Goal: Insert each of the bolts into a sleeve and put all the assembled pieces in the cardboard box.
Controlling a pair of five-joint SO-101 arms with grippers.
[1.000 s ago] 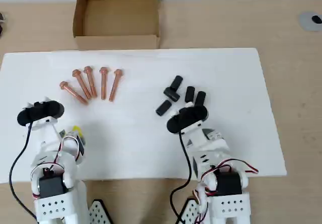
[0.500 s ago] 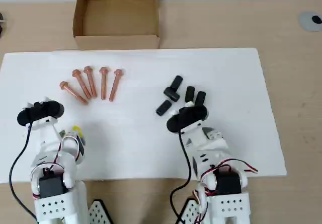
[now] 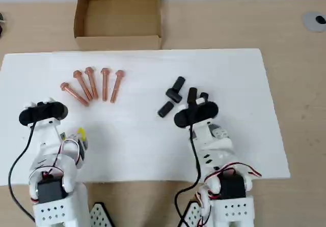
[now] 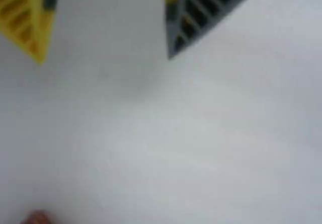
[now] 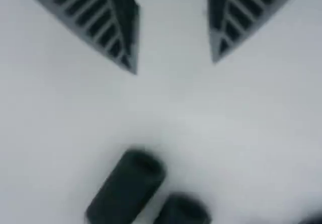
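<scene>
Several copper bolts lie fanned out on the white sheet, left of centre. Several black sleeves lie scattered right of centre. The cardboard box stands open at the back, beyond the sheet. My left gripper hangs open over bare sheet, just in front of the bolts, with one bolt end at the view's edge. My right gripper is open above the sheet, with two sleeves lying just beyond its fingertips. In the high view the right arm's wrist covers the nearest sleeves.
The white sheet covers the middle of the wooden table. A grey round fitting sits at the far right edge. Both arm bases stand at the near edge.
The right arm has shifted slightly right and forward over the nearest sleeves. The left arm has barely moved.
</scene>
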